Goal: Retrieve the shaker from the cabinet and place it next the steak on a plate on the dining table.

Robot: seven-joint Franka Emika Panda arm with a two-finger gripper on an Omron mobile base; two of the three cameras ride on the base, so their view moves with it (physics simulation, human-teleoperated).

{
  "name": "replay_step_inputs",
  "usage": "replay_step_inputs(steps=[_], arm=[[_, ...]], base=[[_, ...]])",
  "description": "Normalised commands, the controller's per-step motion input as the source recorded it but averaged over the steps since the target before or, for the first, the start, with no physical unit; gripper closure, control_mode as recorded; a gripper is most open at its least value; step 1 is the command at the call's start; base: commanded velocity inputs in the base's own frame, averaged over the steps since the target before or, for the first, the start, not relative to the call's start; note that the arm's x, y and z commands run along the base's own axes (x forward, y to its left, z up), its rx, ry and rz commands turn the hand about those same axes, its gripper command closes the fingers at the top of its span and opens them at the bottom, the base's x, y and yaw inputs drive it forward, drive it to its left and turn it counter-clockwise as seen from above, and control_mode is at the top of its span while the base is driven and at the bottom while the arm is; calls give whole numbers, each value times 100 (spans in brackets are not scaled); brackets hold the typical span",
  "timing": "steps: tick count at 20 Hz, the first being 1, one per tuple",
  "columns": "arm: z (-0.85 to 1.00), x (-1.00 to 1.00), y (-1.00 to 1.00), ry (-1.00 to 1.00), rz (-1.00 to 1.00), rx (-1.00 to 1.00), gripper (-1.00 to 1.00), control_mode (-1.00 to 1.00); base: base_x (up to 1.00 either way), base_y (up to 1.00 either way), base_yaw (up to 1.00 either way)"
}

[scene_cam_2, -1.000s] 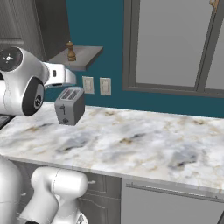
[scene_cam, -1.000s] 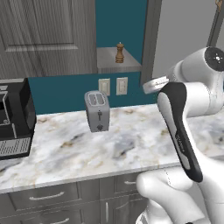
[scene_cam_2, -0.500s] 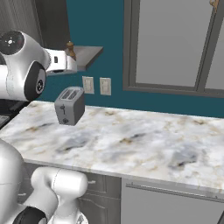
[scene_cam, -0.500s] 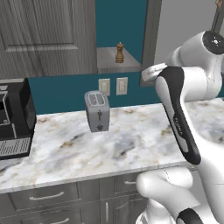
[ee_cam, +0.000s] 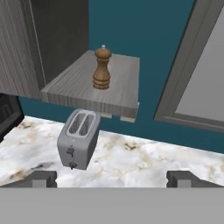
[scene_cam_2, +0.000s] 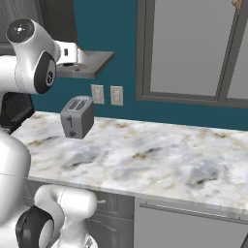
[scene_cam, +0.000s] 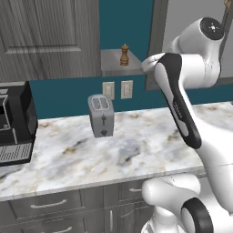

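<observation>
Approach to the shaker (ee_cam: pixel 102 68)

Your tool (ee_cam: pixel 111 179) is spread apart, empty, well short of the cabinet (ee_cam: pixel 94 87) shelf. Come in crooked and you'll likely topple it onto the toaster (ee_cam: pixel 78 138) below.

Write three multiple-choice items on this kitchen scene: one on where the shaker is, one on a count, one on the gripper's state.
1. Where does the shaker stand?
A. On the marble counter beside the toaster
B. On the grey cabinet shelf
C. On top of the black appliance

2. How many slots does the toaster have on top?
A. One
B. Two
C. Four

3. What is the state of the gripper?
A. Shut on the shaker
B. Shut on the toaster
C. Open, holding nothing

Answers: 1 B, the hand view shows the shaker upright on the shelf, above the counter. 2 B, two parallel slots show on the toaster's top. 3 C, the fingertips stand wide apart at the bottom of the hand view, with the shaker farther ahead.
</observation>
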Motion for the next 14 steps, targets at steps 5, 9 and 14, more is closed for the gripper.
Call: replay_step_inputs(steps=[5,9,14], arm=[[3,33,27,-10,0,0,-100,-100],[5,32,23,-8,0,0,-100,-100],[1,23,11,-7,0,0,-100,-100]], base=[[0,0,0],[0,0,0],[0,0,0]])
